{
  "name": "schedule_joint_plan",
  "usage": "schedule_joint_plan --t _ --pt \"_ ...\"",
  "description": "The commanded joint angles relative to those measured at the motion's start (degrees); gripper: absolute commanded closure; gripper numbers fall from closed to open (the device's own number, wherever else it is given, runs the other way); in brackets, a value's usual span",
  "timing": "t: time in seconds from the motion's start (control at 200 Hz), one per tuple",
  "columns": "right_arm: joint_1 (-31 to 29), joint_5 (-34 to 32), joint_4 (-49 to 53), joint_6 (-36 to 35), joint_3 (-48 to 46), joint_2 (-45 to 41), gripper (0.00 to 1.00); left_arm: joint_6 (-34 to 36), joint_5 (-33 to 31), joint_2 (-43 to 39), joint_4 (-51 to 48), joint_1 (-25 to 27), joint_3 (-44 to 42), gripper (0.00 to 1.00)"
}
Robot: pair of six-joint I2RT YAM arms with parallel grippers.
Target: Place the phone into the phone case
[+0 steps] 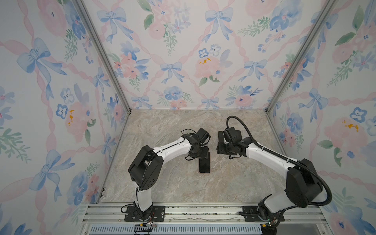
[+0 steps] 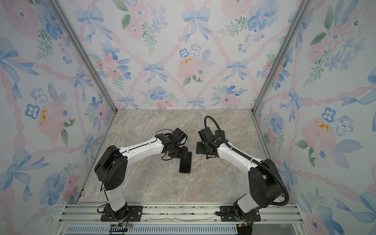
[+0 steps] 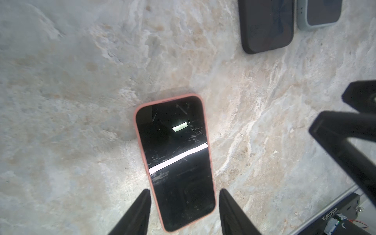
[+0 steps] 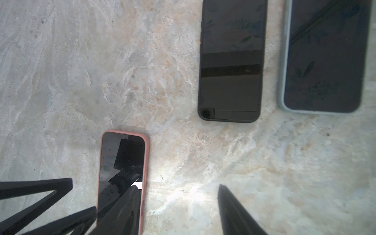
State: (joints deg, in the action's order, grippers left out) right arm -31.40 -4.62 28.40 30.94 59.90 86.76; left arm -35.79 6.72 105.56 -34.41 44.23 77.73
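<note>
Right, nearest me: marble table [image 1: 162,183], w/ my two arms bent in over its middle. Next out is the phone [image 3: 175,162], screen up, lying flat on the table and seated in the pink case [image 4: 147,162]; the case rim runs all round the glass. In both top views the phone's near end shows from under my L wrist.

L pincer [image 3: 184,191]: fingers apart, one each side of the phone's end, w/ a gap btwn each fingertip and the case rim, so nothing is gripped. R pincer [image 4: 176,186]: also spread wide and empty. One of its fingers crosses in front of the phone in the R wrist view, the other sits over bare table beside it. Can't tell if that finger touches the glass.

Farther out, well apart from the pink one: a black-cased phone [image 4: 230,61] and, near it, a phone in a pale grey-blue case [image 4: 323,57]. Both lie flat, dark faces up. Can't pick those two out in the top views.
</note>
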Motion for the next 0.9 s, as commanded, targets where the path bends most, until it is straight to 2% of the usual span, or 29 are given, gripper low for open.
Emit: schedule_joint_plan --t 0.0,0.17,0.34,0.435,0.555,0.895 --pt "0.5 -1.4 1.4 -1.8 -2.0 -2.1 0.34 -1.4 -2.7 1.0 -2.6 1.3 1.7 0.43" --pt "0.9 -2.5 0.3 -1.9 -5.4 -5.0 0.26 -1.9 -6.4 5.3 -7.8 4.2 6.8 0.39" --pt "2.4 -3.2 -1.0 -1.9 -10.0 -9.5 0.15 -2.9 -7.9 7.2 -10.2 5.8 7.6 0.22" --pt "3.9 -2.8 -1.4 -2.2 -11.8 -11.0 0.14 -3.6 -8.8 8.0 -11.2 6.6 8.1 0.13" --pt "5.0 -2.1 -1.8 -2.5 -13.1 -12.0 0.12 -4.6 -11.0 9.6 -13.2 7.7 9.2 0.12" --pt "6.4 -0.1 -3.4 -2.9 -13.0 -10.1 0.1 -5.7 -10.7 14.0 -13.8 8.7 9.4 0.12"
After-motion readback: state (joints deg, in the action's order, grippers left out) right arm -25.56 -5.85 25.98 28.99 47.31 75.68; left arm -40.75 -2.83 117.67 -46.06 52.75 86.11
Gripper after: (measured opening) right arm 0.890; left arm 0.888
